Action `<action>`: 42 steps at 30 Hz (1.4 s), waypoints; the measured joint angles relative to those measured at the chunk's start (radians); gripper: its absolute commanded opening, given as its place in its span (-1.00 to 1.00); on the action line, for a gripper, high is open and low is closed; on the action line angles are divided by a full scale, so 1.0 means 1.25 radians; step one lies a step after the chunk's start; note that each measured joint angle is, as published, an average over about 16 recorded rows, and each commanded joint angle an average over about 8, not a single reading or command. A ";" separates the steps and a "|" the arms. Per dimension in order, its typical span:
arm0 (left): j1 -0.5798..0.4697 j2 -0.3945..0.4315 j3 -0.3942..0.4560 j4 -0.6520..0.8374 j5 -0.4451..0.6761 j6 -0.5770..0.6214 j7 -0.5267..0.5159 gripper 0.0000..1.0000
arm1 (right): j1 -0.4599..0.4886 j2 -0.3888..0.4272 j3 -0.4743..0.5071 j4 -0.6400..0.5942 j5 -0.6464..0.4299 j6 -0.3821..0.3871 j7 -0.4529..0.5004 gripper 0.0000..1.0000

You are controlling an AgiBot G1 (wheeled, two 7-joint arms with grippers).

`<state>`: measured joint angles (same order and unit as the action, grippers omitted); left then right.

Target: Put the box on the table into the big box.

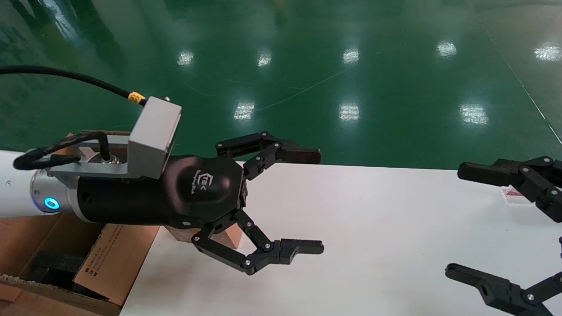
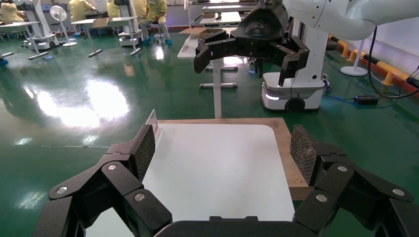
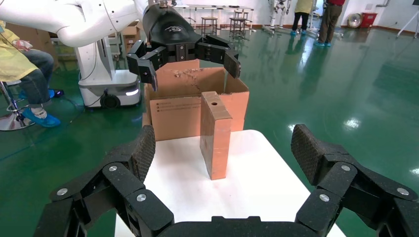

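The box (image 3: 216, 136) stands upright on a narrow side at the left end of the white table (image 3: 257, 187), its round hole (image 3: 214, 104) facing up. In the head view only a brown corner of the box (image 1: 230, 239) shows beneath my left gripper (image 1: 314, 202), which hovers open above it and holds nothing. The big box (image 3: 178, 111) stands just past that table end; black foam (image 1: 52, 263) lies inside it. My right gripper (image 1: 461, 221) is open and empty over the table's right end, well apart from the box.
A small red-and-white card stand (image 1: 511, 193) sits at the table's far edge by my right gripper. A wooden board (image 2: 286, 148) juts out under one table end. Green floor (image 1: 351, 66) surrounds the table; people and other tables are far off.
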<state>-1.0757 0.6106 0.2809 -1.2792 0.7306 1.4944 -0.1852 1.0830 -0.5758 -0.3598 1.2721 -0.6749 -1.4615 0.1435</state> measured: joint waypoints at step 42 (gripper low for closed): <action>-0.058 -0.055 0.038 -0.049 0.096 -0.026 -0.104 1.00 | 0.000 0.000 0.000 -0.001 0.000 0.000 0.000 1.00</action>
<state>-1.1483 0.5416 0.3282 -1.3410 0.8509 1.4624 -0.3147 1.0832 -0.5758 -0.3602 1.2714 -0.6746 -1.4615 0.1431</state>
